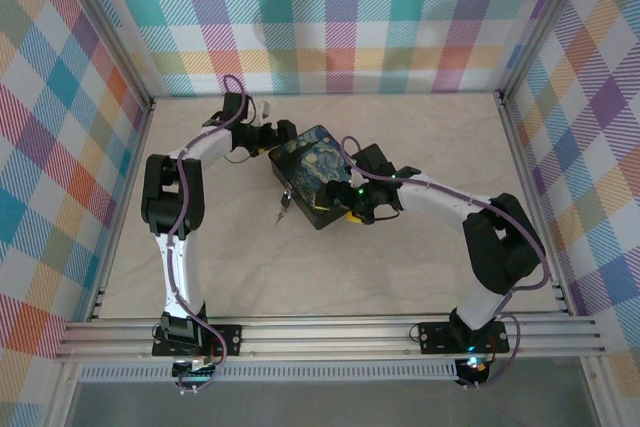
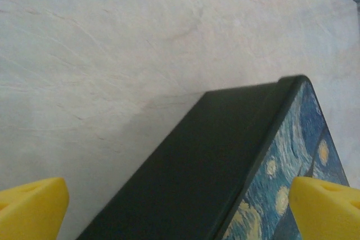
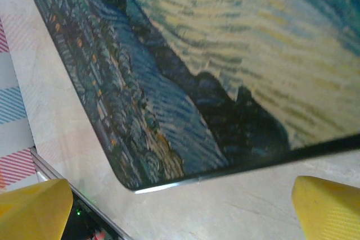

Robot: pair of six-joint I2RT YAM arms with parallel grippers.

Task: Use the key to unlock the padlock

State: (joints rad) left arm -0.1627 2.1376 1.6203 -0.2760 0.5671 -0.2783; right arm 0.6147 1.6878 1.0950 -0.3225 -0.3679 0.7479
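Note:
The padlock (image 1: 285, 198) is a tiny dark thing at the near-left side of the painted tin (image 1: 315, 175). A thin silvery piece, the key (image 1: 281, 214), points out from it toward the table's near edge. It is too small to tell whether the key sits in the lock. My left gripper (image 1: 272, 134) is at the tin's far-left corner, open. In the left wrist view its yellow fingertips (image 2: 31, 206) straddle the tin's dark side wall (image 2: 191, 184). My right gripper (image 1: 356, 209) is open at the tin's near-right corner, and its fingertips (image 3: 329, 206) flank the tin's lower edge (image 3: 169, 185).
The blue-and-yellow swirl-painted tin lies slantwise at mid-table between both arms. Bare pale tabletop (image 1: 400, 277) lies around it. Checked walls (image 1: 60, 147) and an aluminium frame (image 1: 330, 332) close the space in.

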